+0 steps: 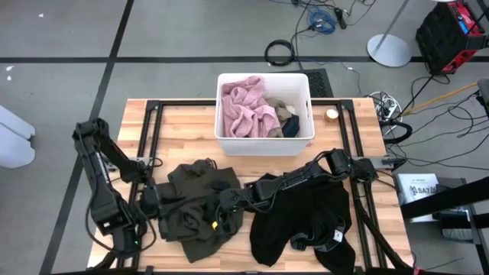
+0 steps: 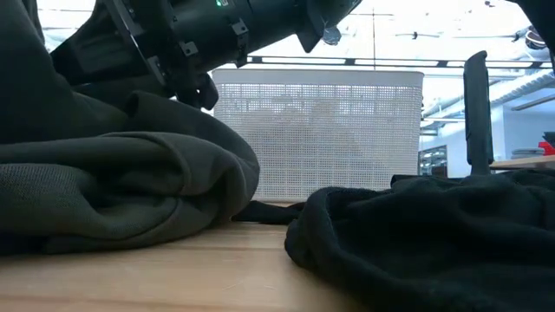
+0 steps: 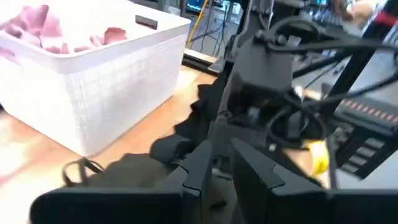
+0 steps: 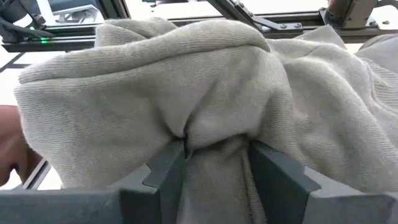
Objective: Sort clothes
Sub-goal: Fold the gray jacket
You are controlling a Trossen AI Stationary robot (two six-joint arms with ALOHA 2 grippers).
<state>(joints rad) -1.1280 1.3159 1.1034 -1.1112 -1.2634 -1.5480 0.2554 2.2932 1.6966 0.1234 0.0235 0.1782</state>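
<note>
White bin (image 1: pixel 302 137) holding pink garment (image 1: pixel 246 111), right claw (image 4: pixel 214 165) pinching olive-green garment (image 1: pixel 191 202), left claw (image 3: pixel 217 168) unclear.

A wooden table (image 1: pixel 183 122) with light planks is seen, framed by black rails. At its far middle a white bin (image 1: pixel 263 141) is placed directly on the wood. Near the front, left of the middle, an olive-green garment (image 1: pixel 195 210) is spread in a crumpled heap. Just beside it, to the right, a black garment (image 1: pixel 306 221) is laid flat on the planks. A small round object (image 1: pixel 331 115) is found at the far right, beside the bin.
</note>
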